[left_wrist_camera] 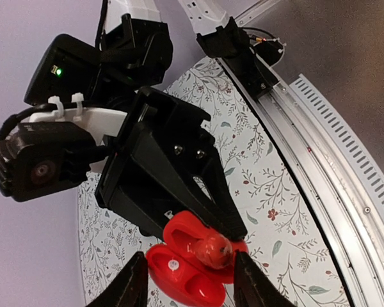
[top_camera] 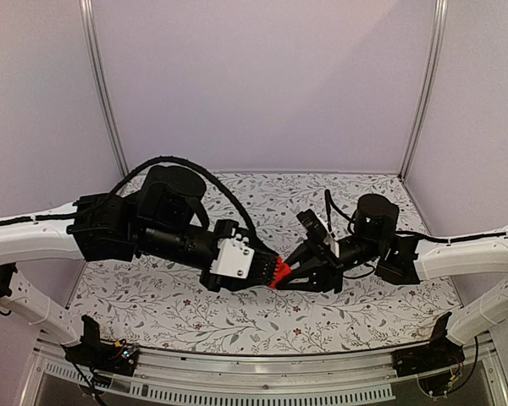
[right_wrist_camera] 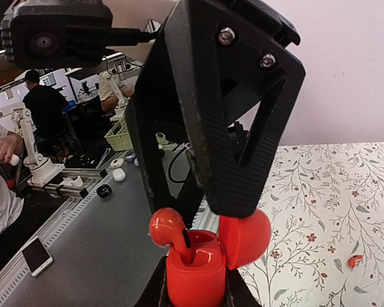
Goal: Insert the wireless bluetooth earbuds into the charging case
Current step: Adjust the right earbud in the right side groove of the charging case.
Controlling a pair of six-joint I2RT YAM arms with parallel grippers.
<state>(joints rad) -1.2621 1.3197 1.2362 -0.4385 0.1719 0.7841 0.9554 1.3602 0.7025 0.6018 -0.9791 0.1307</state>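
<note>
Cloth printed with leafy sprigs covers the table [top_camera: 195, 309]; lilac walls enclose it. One red charging case [right_wrist_camera: 195, 268], lid open, is clamped by the right end effector [right_wrist_camera: 196, 284]. Of two red earbuds, the seated earbud [right_wrist_camera: 165, 229] stands in the case, crowded by the left fingers. The loose earbud [right_wrist_camera: 354, 261] lies on the table, well apart from the right end effector.

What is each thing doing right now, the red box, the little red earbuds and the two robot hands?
Red plastic charging case: lid open, gripped by the right gripper.
Red earbud in the case: in its socket, head sticking out.
Second red earbud: lying loose on the flowered table.
Left gripper: part open, at the case.
Right gripper: shut on the case.
</note>
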